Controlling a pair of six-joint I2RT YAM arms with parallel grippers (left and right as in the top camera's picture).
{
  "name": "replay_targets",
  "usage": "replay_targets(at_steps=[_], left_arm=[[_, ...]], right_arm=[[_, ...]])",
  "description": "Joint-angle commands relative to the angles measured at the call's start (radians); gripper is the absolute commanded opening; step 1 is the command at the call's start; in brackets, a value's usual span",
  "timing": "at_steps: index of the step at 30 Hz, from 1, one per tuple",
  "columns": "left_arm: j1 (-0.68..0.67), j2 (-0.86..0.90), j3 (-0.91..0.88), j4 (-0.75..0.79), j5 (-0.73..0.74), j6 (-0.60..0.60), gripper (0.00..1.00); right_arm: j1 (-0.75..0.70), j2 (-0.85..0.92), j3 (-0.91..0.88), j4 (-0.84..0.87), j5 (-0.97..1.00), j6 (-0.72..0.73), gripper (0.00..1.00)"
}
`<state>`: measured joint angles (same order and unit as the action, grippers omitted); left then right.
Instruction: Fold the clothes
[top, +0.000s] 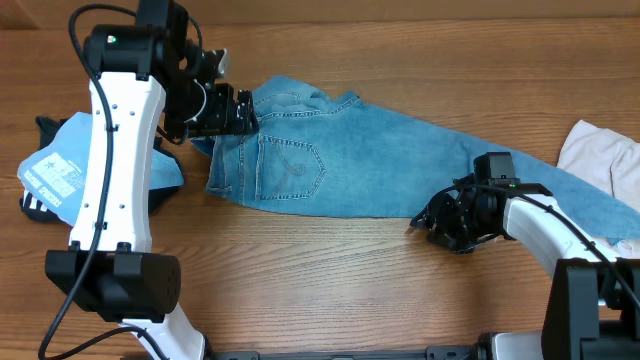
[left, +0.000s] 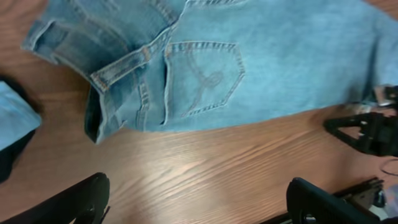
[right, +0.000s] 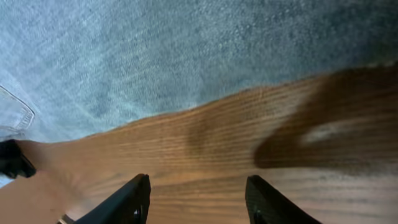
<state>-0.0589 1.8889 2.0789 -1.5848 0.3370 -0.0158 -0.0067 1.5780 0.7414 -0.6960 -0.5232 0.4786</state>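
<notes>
The light-blue denim jeans lie flat across the table, back pocket facing up and waistband to the left. My left gripper hovers over the waistband end, open; in the left wrist view its gripper has only bare wood between the fingers, and the pocket lies beyond them. My right gripper sits just off the near edge of the jeans leg. It is open over wood in the right wrist view, and the denim lies ahead of it.
A sky-blue shirt with white print lies at the far left on a black garment. A cream-white garment sits at the right edge. The wooden table shows along the front.
</notes>
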Motion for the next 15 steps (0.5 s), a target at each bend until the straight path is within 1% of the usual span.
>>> replay_targets(at_steps=[1,2,8,9,11,12,13,14,15], left_arm=[[-0.006,-0.058,0.065,-0.007,0.056,0.066,0.93],[-0.017,-0.081,0.067,-0.006,0.056,0.108,0.93],[-0.098,-0.192,0.067,0.021,-0.010,0.196,0.94],[-0.109,-0.205,0.067,0.024,-0.010,0.204,0.95],[-0.126,-0.234,0.067,0.039,-0.001,0.211,1.00],[-0.128,-0.241,0.067,0.045,0.024,0.200,1.00],[-0.127,-0.247,0.067,0.046,0.085,0.192,1.00],[-0.127,-0.248,0.067,0.046,0.112,0.196,1.00],[-0.128,-0.248,0.067,0.043,0.122,0.196,0.95]], right_arm=[[0.001,-0.014,-0.017,0.061,0.040,0.094,0.54],[0.001,-0.014,-0.017,0.076,0.063,0.113,0.53],[0.001,-0.006,-0.027,0.166,0.111,0.183,0.53],[0.001,0.000,-0.035,0.181,0.118,0.203,0.53],[0.001,0.026,-0.057,0.235,0.122,0.216,0.53],[0.001,0.039,-0.063,0.256,0.122,0.224,0.53],[0.001,0.066,-0.067,0.296,0.108,0.225,0.48],[0.001,0.076,-0.067,0.322,0.089,0.225,0.41],[0.001,0.079,-0.067,0.351,0.063,0.213,0.35]])
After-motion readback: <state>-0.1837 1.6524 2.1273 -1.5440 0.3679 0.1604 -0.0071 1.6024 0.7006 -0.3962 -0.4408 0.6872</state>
